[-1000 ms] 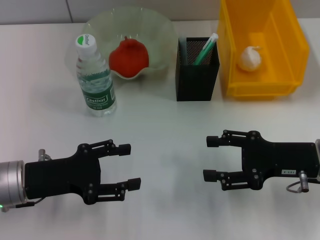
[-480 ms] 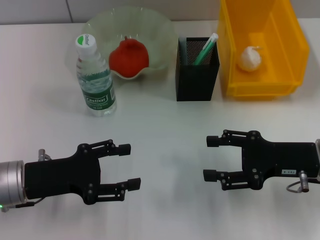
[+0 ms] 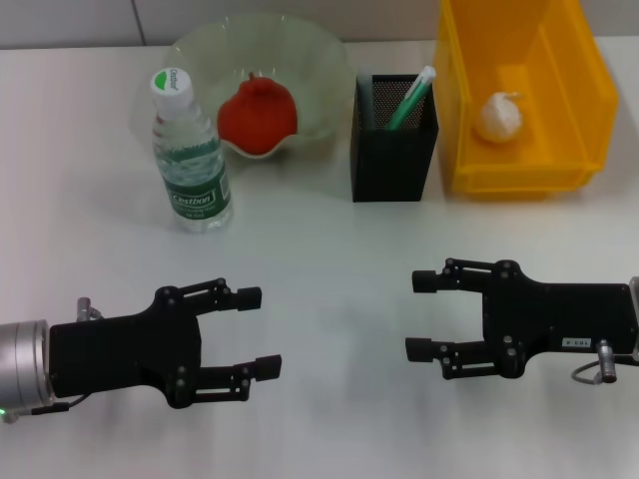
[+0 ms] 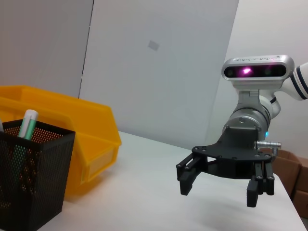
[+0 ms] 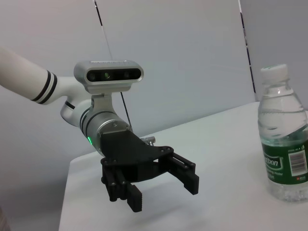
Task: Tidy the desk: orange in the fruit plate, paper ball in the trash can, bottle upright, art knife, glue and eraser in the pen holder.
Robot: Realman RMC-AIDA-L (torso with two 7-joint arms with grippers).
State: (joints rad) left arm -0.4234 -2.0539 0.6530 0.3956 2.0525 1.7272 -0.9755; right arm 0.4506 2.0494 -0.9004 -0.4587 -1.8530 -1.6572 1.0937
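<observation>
The orange (image 3: pixel 257 115) lies in the pale green fruit plate (image 3: pixel 318 62) at the back. A water bottle (image 3: pixel 190 157) with a white cap and green label stands upright left of the plate, and shows as the bottle (image 5: pixel 285 139) in the right wrist view. The black mesh pen holder (image 3: pixel 393 150) holds a green-and-white stick; the pen holder (image 4: pixel 30 180) also shows in the left wrist view. A white paper ball (image 3: pixel 498 117) sits inside the yellow trash can (image 3: pixel 569 110). My left gripper (image 3: pixel 257 332) and right gripper (image 3: pixel 421 316) rest open and empty over the near table. Art knife and eraser are out of view.
The white table ends at a grey wall behind the plate and the yellow trash can (image 4: pixel 91 137). Each wrist view shows the other arm's gripper: the right gripper (image 4: pixel 224 180) and the left gripper (image 5: pixel 161 190).
</observation>
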